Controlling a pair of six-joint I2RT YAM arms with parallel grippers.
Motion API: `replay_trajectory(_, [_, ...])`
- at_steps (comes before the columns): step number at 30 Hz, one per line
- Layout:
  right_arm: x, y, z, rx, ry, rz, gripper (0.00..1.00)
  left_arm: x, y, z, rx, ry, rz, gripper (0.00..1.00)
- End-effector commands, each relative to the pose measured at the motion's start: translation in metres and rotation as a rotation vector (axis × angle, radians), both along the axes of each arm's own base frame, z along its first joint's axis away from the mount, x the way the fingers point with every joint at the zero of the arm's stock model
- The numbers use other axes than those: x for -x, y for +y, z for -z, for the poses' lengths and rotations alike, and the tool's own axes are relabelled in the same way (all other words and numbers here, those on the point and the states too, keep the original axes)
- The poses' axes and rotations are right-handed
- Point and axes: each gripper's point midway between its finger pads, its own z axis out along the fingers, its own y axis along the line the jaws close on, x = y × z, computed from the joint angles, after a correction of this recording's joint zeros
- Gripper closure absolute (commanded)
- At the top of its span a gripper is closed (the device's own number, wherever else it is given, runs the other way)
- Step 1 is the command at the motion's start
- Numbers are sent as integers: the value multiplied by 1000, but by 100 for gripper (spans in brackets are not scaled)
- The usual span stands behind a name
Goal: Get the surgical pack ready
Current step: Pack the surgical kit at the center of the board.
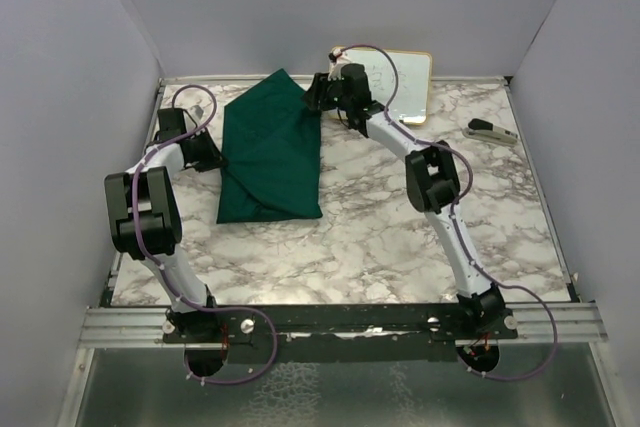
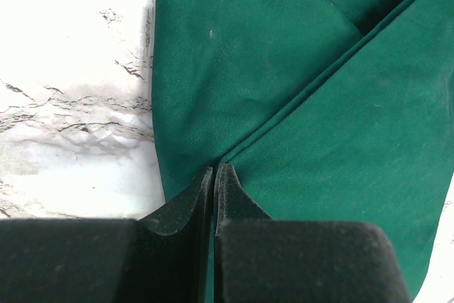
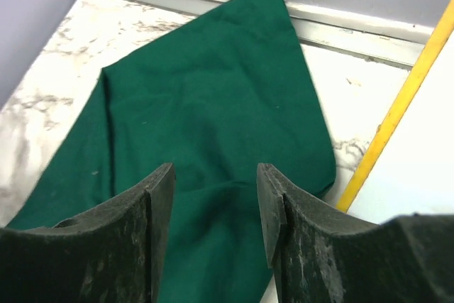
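Observation:
The dark green cloth (image 1: 270,152) lies folded into a bundle, with its far corner flap still open, on the marble table, left of centre. The steel tray, the instruments and the gauze squares are not in view. My left gripper (image 1: 215,157) is at the bundle's left edge. In the left wrist view it (image 2: 214,169) is shut, with a thin strip of the cloth (image 2: 284,69) between its fingertips, where a diagonal fold ends. My right gripper (image 1: 315,97) is open and empty over the bundle's far right corner. In the right wrist view it (image 3: 215,175) hovers above the cloth (image 3: 213,90).
A gold-framed whiteboard (image 1: 400,82) lies at the back of the table, just right of my right gripper; its yellow frame (image 3: 397,104) shows in the right wrist view. A small grey and black object (image 1: 490,131) lies at the far right. Grey walls enclose three sides.

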Motion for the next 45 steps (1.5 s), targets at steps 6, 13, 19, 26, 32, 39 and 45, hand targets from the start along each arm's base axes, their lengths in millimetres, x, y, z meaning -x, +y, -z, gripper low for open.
replay_trajectory(6, [76, 3, -57, 25, 107, -180, 49, 8, -1, -16, -50, -42, 44, 67])
replay_trajectory(13, [125, -30, -61, -74, 208, -315, 45, -15, 26, -98, -231, -224, -48, 44])
replay_trajectory(19, [110, -38, -46, -60, 219, -317, 44, -53, -59, -127, -207, -339, 153, 41])
replay_trajectory(26, [102, -64, -24, 4, 236, -217, 43, -122, -157, -125, -134, -411, 389, 39])
replay_trajectory(32, [95, -87, -1, 22, 273, -175, 44, -179, -199, -106, -173, -492, 444, 39])
replay_trajectory(39, [105, -87, 4, -12, 290, -196, 44, -215, -220, -72, -317, -546, 466, 34])
replay_trajectory(45, [112, -91, 13, -3, 307, -191, 45, -218, -231, -39, -335, -527, 514, 36])
